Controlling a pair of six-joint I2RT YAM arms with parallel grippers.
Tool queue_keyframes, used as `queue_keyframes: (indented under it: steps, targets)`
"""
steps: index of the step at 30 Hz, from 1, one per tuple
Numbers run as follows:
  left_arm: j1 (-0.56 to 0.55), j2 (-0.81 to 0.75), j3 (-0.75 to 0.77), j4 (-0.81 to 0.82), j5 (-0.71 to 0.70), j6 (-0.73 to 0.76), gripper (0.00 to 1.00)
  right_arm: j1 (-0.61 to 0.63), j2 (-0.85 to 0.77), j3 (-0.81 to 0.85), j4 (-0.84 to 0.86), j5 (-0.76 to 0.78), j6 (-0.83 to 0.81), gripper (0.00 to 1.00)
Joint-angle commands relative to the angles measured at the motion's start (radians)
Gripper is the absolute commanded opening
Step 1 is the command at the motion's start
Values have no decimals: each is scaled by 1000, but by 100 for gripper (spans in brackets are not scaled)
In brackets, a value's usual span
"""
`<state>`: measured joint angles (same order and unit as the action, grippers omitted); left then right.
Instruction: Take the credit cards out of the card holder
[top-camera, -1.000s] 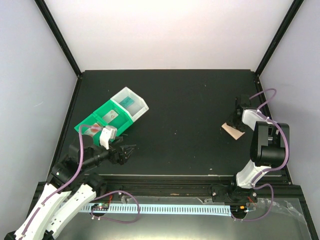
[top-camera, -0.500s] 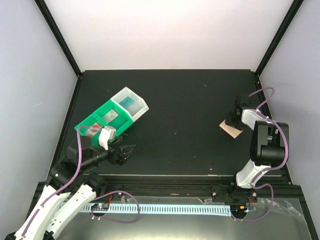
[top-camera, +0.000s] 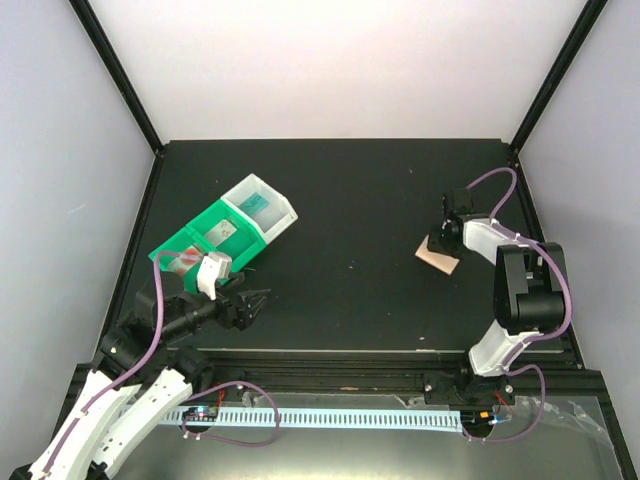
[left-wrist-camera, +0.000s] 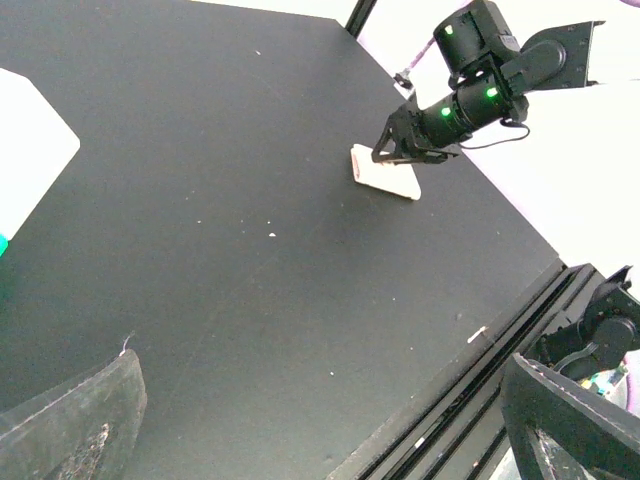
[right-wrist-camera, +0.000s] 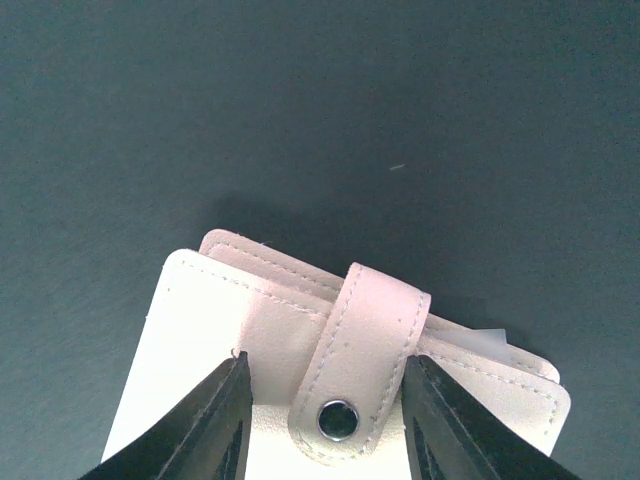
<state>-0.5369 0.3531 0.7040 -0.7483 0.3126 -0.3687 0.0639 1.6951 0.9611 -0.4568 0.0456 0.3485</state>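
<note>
The card holder (top-camera: 437, 258), peach-tan and snapped shut by its strap (right-wrist-camera: 375, 330), lies on the black table at the right. My right gripper (top-camera: 440, 243) is down on its top face, open, one finger on each side of the strap; the left fingertip (right-wrist-camera: 228, 400) stands apart from it. In the left wrist view the card holder (left-wrist-camera: 385, 175) lies flat under that gripper. Credit cards lie in the bins at the left: a teal one (top-camera: 260, 203), a pale one (top-camera: 222, 230) and one with a red blotch (top-camera: 185, 258). My left gripper (top-camera: 250, 303) hovers wide open, holding nothing, just in front of the bins.
A green two-compartment bin (top-camera: 200, 245) and a white bin (top-camera: 275, 205) stand side by side at the left. The table's front edge and metal rail (left-wrist-camera: 480, 370) run below my left gripper. Black frame posts stand at the back corners.
My right gripper has moved left and slightly away from the arm bases, and the card holder has slid along with it. The left arm has stayed still.
</note>
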Motion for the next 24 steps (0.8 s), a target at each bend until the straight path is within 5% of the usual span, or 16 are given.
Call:
queue_keyframes:
  steps: [1,24]
  targets:
    - [7,-8,13,10,-21,-1,99,84,17,-50,-94,-95,3,41]
    - [7,4,9,7,-53,-16,99,545,14,1,-120,-108,149,41]
